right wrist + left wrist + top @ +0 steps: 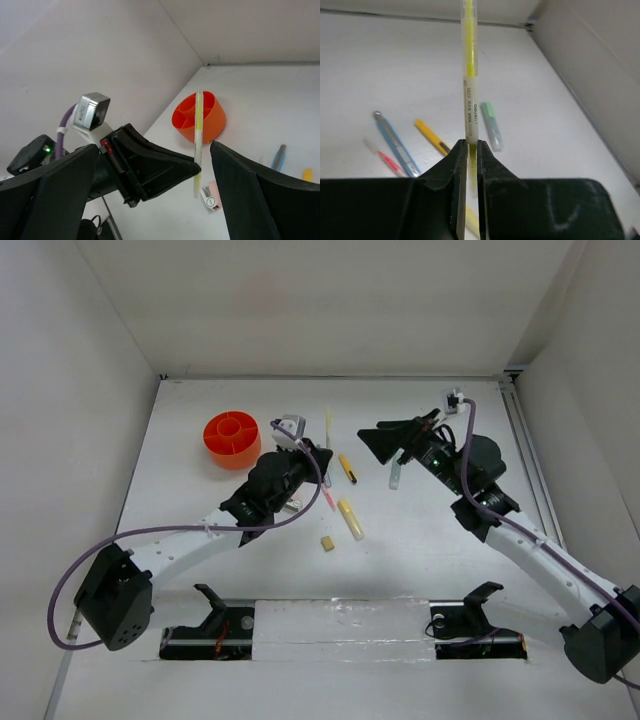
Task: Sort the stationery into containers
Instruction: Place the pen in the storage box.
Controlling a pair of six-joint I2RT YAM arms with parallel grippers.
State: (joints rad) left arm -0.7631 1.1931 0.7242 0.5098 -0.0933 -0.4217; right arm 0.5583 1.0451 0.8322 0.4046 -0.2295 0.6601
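Highlighter [469,75] is what I'm handling: pale yellow, slim, off the table and standing roughly upright in the right wrist view; the left gripper [470,145] is clamped on its lower part, just below the printed label, with the longer part of the barrel sticking out above the fingers. The right gripper [385,443] hangs just beside it, jaws spread wide and holding nothing. The cup [215,445] sits near the left arm on the far-left part of the table, apart from the highlighter.

I judge it light and stiff, a smooth plastic barrel that could slide or pivot between the pads; pinched low down, it is a long lever, so I'd expect a swing to tip it. A hold on the printed label would be steadier; the low grip, though, suits lowering it into a compartment. A yellow pen [347,468], marker [350,520] and eraser [326,543] lie on the table between the arms.
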